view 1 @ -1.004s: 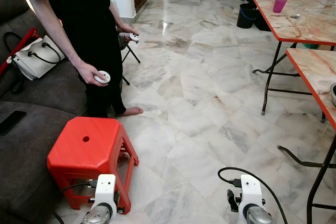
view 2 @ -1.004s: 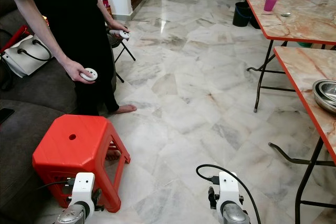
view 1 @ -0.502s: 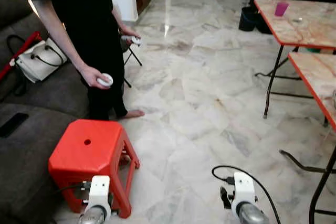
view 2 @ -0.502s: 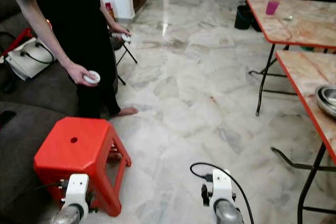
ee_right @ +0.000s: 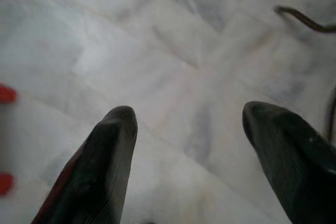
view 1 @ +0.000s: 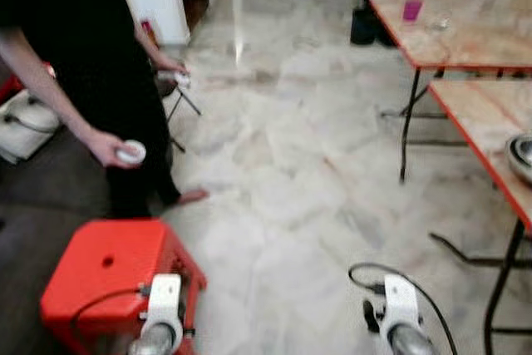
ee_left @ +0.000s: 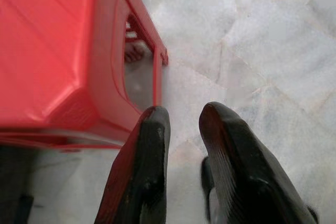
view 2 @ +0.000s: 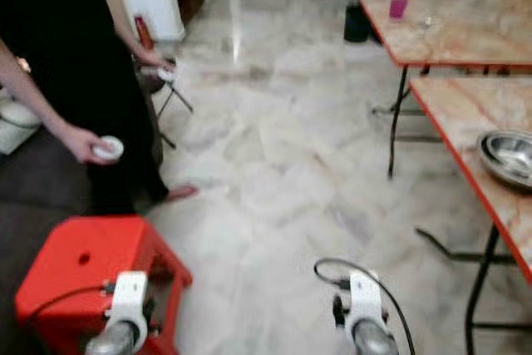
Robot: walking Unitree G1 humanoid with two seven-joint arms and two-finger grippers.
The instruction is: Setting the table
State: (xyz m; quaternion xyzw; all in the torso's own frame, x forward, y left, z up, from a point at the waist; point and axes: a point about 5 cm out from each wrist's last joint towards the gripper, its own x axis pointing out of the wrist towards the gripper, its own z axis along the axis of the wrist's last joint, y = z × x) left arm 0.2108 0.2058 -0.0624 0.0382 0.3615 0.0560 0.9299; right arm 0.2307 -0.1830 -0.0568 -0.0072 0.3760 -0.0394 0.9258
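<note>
Two marble-topped folding tables with orange rims stand on the right: the near table [view 2: 465, 110] and the far table [view 2: 474, 35]. A steel bowl [view 2: 509, 155] rests on the near table close to its edge. A purple cup [view 2: 398, 7] stands on the far table. Both arms hang low over the floor. My left gripper [ee_left: 184, 111] is shut with nothing in it, beside a red stool [ee_left: 52, 51]. My right gripper [ee_right: 189, 114] is open over bare marble floor. The eye views are blurred.
A person in black [view 1: 75, 56] stands at the left, holding a white controller in each hand. The red stool [view 1: 108, 276] sits before a dark sofa [view 1: 33, 205] with a white bag [view 1: 21, 126]. A black bin [view 1: 362, 27] stands by the far table.
The camera has swung to the right and blurred: stool and person sit further left in the picture, and the bowl shows more fully. Both arms have shifted but still hang low.
</note>
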